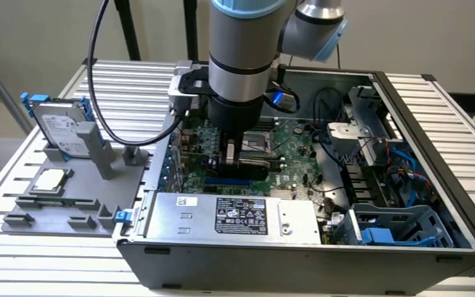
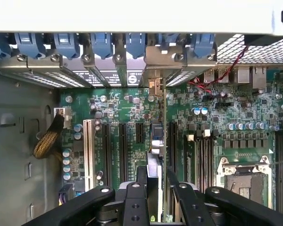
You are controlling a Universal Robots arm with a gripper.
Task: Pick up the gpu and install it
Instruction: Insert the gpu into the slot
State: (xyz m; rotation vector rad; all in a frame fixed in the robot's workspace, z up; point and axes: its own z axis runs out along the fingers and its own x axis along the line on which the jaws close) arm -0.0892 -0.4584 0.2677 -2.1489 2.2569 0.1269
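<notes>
The gpu (image 2: 158,141) shows edge-on in the wrist view as a thin upright card. Its silver end bracket (image 2: 155,87) sits against the case's rear slot openings. The card stands on the green motherboard (image 2: 118,108) between the long black expansion slots. My gripper (image 2: 156,182) is shut on the card's near end, one black finger on each face. In the exterior view the gripper (image 1: 239,162) reaches straight down into the open computer case (image 1: 435,154), and the gpu (image 1: 250,166) is a dark slab low over the motherboard (image 1: 291,139).
A grey fixture (image 1: 64,213) at the exterior view's left holds a silver hard drive with blue rails (image 1: 62,133) and a small CPU chip (image 1: 49,180). Inside the case are the power supply (image 1: 229,216), blue drive cage (image 1: 394,229), cables (image 1: 370,154) and the open CPU socket (image 2: 243,179).
</notes>
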